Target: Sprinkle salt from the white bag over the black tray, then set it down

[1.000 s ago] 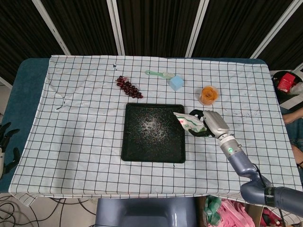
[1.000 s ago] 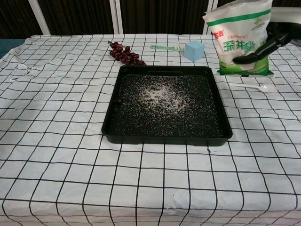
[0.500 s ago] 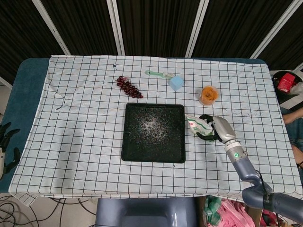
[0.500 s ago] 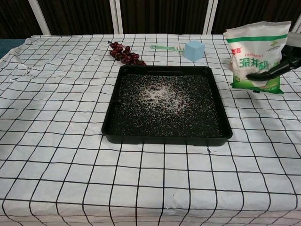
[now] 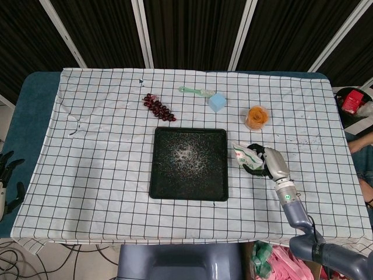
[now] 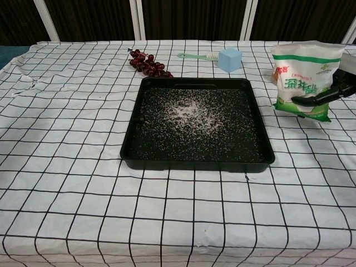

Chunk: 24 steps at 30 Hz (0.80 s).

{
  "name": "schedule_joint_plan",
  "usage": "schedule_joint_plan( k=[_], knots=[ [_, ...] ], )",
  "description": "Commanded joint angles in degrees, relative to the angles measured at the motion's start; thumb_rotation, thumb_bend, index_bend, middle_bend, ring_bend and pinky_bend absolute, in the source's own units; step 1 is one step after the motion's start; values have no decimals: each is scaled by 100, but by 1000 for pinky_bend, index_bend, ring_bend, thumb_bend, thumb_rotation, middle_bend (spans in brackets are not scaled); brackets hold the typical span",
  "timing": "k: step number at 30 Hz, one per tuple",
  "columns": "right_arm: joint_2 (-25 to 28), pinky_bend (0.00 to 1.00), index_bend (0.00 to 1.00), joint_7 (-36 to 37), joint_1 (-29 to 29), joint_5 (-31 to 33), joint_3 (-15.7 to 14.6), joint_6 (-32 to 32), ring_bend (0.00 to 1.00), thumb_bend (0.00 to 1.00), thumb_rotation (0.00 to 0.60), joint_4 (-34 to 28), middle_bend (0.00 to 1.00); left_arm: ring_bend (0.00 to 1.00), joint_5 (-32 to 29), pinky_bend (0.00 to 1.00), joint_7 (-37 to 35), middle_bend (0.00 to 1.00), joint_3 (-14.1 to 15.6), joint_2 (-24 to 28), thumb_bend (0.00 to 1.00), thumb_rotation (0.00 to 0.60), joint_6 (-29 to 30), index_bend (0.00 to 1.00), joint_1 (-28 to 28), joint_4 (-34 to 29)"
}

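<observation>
The black tray (image 5: 166,186) (image 6: 128,153) lies mid-table with white salt scattered over its floor. Just right of the tray stands the white and green salt bag (image 5: 242,157) (image 6: 303,78), upright, its bottom at the tablecloth. My right hand (image 5: 269,163) (image 6: 328,95) grips the bag from its right side, dark fingers wrapped across the lower front. My left hand (image 5: 7,181) hangs off the table's left edge, fingers apart and holding nothing.
A bunch of dark red grapes (image 5: 158,107), a green brush (image 5: 195,91), a blue cube (image 5: 217,102) and an orange cup (image 5: 257,117) sit behind the tray. A red object (image 5: 352,101) lies off the table's far right corner.
My right hand has carried the bag down and rightward, away from the tray's edge, lowering it from a raised tilt to upright at the tablecloth.
</observation>
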Motion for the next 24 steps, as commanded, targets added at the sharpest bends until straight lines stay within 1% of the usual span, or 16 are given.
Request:
schedule_joint_plan(
  k=[1,8,17,24],
  knots=[
    [-140,593,546,-14,-55,-49,2,18,500,485,600,141,413,0,5,0,2,57,0,0,610,600,4,210,0,-1],
    [-436,592,547,-79,-103,-107,33,16,494,482,600,388,414,0,9,0,2,57,2,0,610,600,5,210,0,0],
    [-894,592,547,-138,-141,-121,203,184,491,473,600,672,414,0,14,0,-8,57,1,3,610,600,8,210,0,3],
    [-1078,585,546,-182,-191,-129,267,223,484,462,600,762,413,0,17,0,-13,57,3,4,610,600,5,210,-3,3]
  ],
)
